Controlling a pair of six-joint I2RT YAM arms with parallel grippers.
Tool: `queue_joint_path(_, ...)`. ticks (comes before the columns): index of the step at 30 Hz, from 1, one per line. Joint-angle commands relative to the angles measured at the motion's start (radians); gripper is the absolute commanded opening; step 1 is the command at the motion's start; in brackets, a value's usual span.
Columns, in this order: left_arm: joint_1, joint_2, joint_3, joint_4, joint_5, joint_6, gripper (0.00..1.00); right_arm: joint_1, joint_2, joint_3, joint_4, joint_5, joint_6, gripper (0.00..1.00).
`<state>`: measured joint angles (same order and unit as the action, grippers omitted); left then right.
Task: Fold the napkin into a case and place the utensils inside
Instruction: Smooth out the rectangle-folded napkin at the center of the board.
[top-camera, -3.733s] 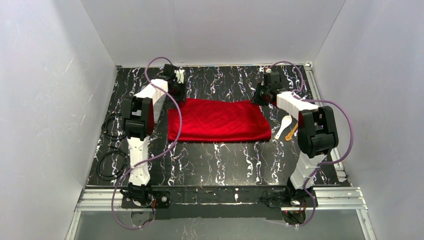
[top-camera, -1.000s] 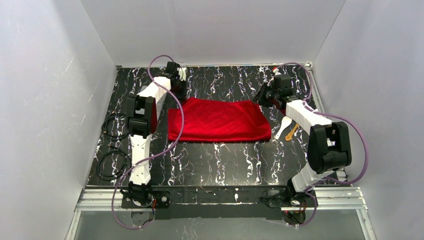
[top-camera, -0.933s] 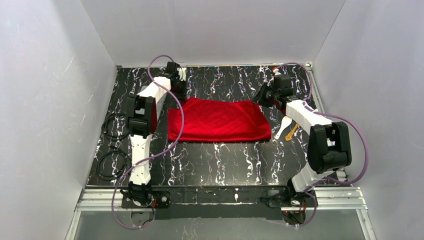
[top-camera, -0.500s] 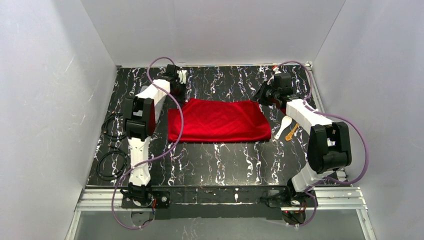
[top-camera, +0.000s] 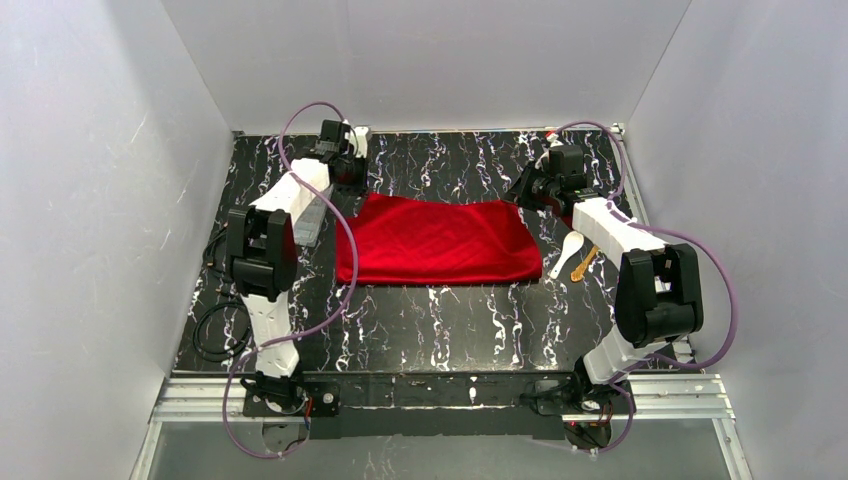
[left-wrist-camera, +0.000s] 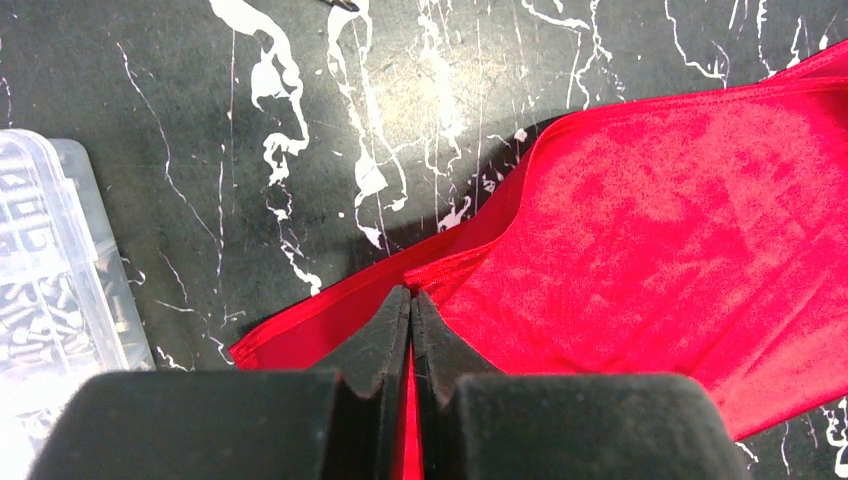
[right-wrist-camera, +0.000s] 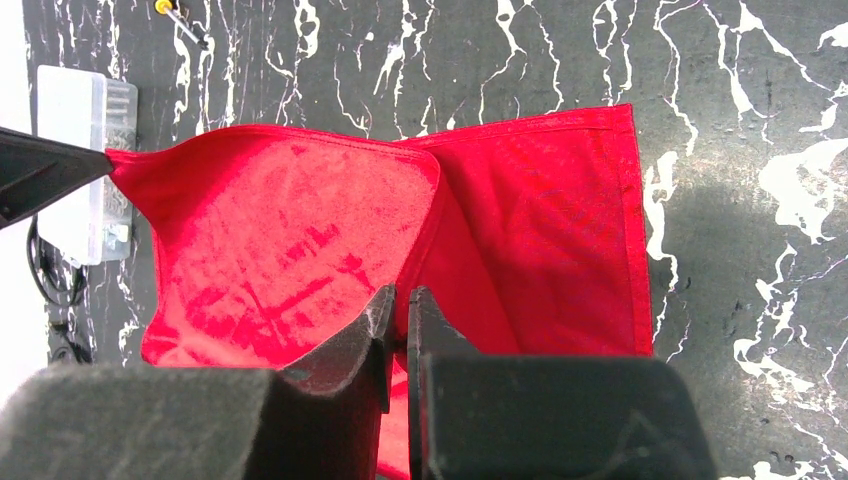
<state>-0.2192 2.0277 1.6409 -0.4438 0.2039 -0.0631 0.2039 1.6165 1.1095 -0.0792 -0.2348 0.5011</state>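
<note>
1. Closest to my bases lies the black, white-veined table (top-camera: 450, 320). A coil of dark cables (top-camera: 215, 325) sits off to my left, near the wall.
2. Next comes the napkin (top-camera: 435, 240), a wide red rectangle in the middle of the table, lying in at least two layers. Its near edge rests flat, and creases run across it.
3. The utensils lie on the table just beside the napkin's right edge and close to my right forearm. They are a white spoon (top-camera: 566, 250) and, to its right, a yellow-gold piece (top-camera: 583, 264). They sit side by side, and neither one touches the cloth.
4. A clear plastic box (top-camera: 308, 222) sits beside the napkin's left edge, under my left forearm. My left wrist view shows it clearly (left-wrist-camera: 50, 270).
5. My left gripper (top-camera: 350, 183) is at the far left corner of the napkin (left-wrist-camera: 650, 230). Its fingers (left-wrist-camera: 385, 330) are pressed together with red cloth caught between them, and a shadow shows under the raised corner.
6. My right gripper (top-camera: 527, 192) is at the far right corner. Its fingers (right-wrist-camera: 365, 335) are almost together and pinch the hemmed edge of the top layer of the napkin (right-wrist-camera: 290, 240). That layer is peeled up off the layer below, which stays flat on the table to the right.
7. Farthest off, past the cloth, a thin black-and-yellow tool (right-wrist-camera: 185, 22) lies on the table.
</note>
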Motion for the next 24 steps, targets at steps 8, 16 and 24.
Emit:
queue_joint_path(8, -0.004, -0.086, -0.063, -0.009, 0.005, 0.035, 0.0, -0.007, -0.043, 0.049, -0.031, -0.014, -0.012, 0.13)
queue_joint_path(16, -0.007, -0.198, -0.074, -0.099, 0.038, 0.045, 0.0, -0.037, -0.076, 0.122, -0.139, -0.043, -0.053, 0.12)
queue_joint_path(24, -0.008, -0.426, -0.14, -0.192, 0.075, 0.04, 0.0, -0.043, -0.157, 0.081, -0.145, -0.097, -0.041, 0.12)
